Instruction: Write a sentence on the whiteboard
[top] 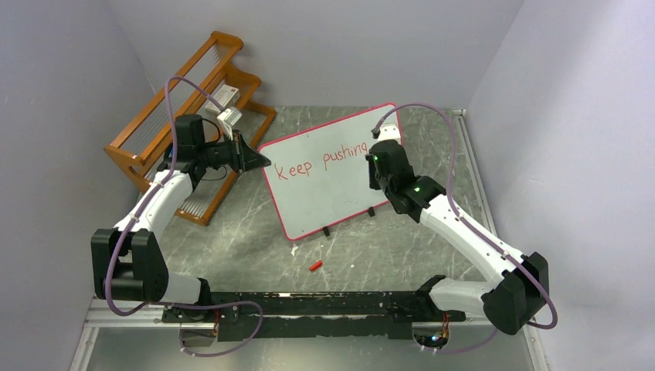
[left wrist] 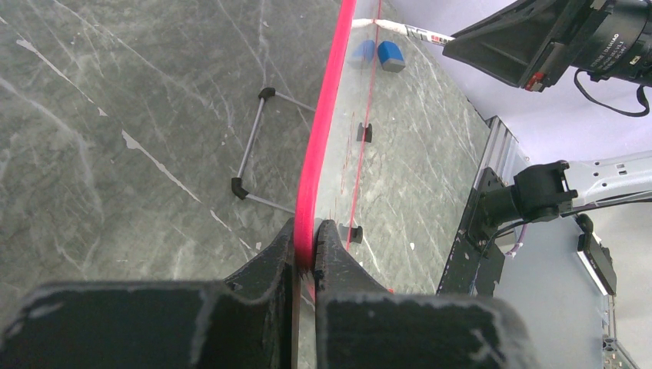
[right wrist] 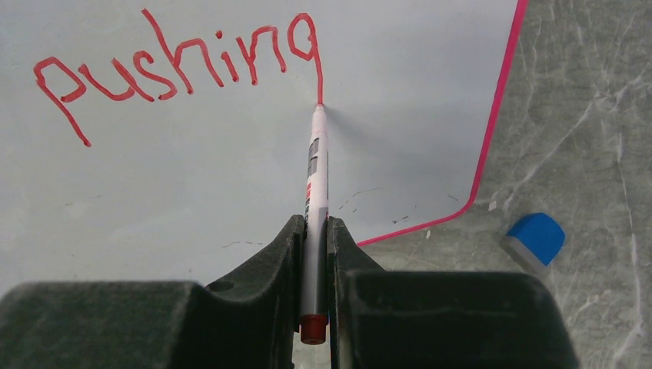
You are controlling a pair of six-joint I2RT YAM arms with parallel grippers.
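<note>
Seeing my left gripper (left wrist: 306, 250) clenched on the red edge of the whiteboard (top: 332, 193). Right gripper (right wrist: 314, 231) grasps the marker (right wrist: 317, 165), tip touching the board under the sentence (right wrist: 177, 65), at the "g" of "pushing".

Left arm (top: 158, 202) and right arm (top: 463, 228): white link shells, black joint housings, a purple cable (top: 171, 108) looped along each. Right arm has two green lights (top: 417, 188) near the wrist. Gripper fingers (right wrist: 261, 269) are matte black, scuffed, wedge-shaped.
</note>
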